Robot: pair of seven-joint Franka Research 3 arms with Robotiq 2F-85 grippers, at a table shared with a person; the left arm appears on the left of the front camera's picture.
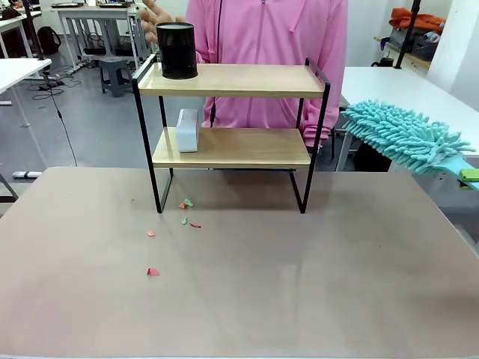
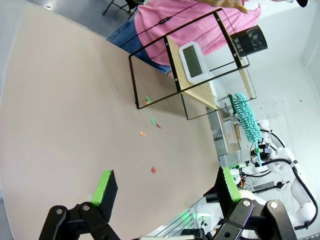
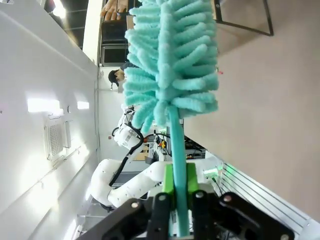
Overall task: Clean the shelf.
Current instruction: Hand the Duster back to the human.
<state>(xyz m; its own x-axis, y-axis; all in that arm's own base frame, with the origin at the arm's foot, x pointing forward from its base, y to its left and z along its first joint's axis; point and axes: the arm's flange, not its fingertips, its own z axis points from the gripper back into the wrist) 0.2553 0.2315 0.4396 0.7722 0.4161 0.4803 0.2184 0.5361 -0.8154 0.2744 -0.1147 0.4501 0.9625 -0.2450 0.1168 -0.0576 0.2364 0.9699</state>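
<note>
The shelf (image 1: 232,81) is a two-tier rack of light wooden boards in a black frame, standing at the table's far middle. A black mesh cup (image 1: 177,50) sits on its top board and a white box (image 1: 187,129) on the lower one. The person's hand (image 1: 152,19) is behind the cup. My right gripper (image 3: 180,187) is shut on the handle of a teal fluffy duster (image 1: 404,134), held in the air right of the shelf. My left gripper (image 2: 165,187) hangs open above the table with nothing between its fingers; the shelf (image 2: 200,70) lies ahead of it.
Small coloured paper scraps (image 1: 187,203) lie on the tan table (image 1: 299,284) in front of the shelf's left legs, with more (image 1: 153,272) nearer me. A person in a pink top (image 1: 262,45) stands behind the shelf. White tables stand beyond.
</note>
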